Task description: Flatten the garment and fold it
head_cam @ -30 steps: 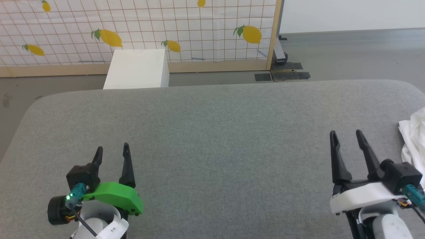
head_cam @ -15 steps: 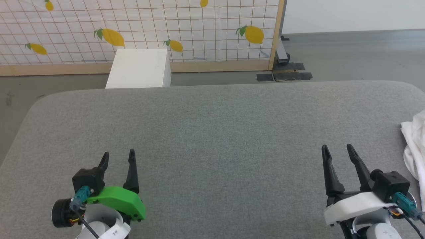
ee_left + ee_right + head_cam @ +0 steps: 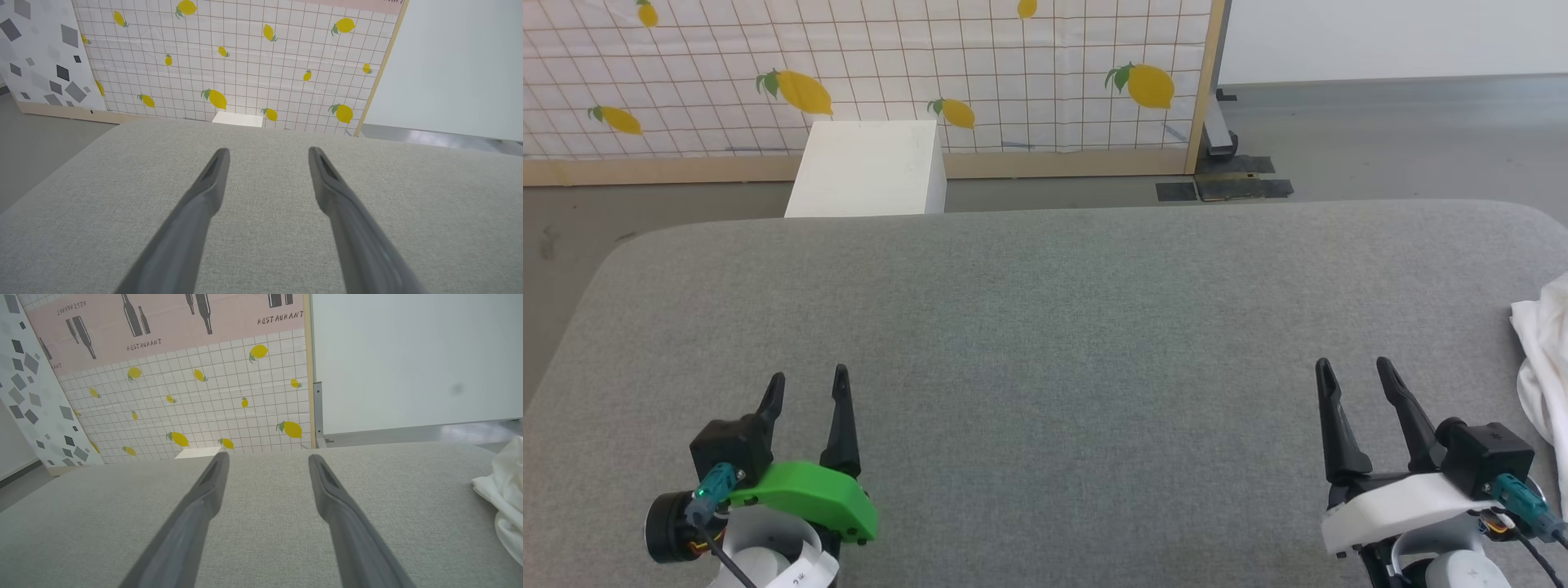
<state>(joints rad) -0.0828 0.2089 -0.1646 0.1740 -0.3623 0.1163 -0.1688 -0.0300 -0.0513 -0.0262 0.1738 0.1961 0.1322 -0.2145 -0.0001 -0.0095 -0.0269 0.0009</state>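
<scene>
Right claw [image 3: 1351, 363] and left claw [image 3: 808, 373] are holding still, both spread, empty; shirt [image 3: 1543, 359] is lying crumpled at tabletop [image 3: 1045, 327] right edge. Flattening, folding both pending.

Pink panel [image 3: 163, 322], right wrist view: "RESTAURANT" in dark caps, clear 2x next to bottle silhouettes (top right and mid). A 3rd at upper left is tilted, hard to read. Left edge has a cut-off "ANT". White tag [image 3: 799, 565] on left forearm, head view: small marks, illegible.
</scene>
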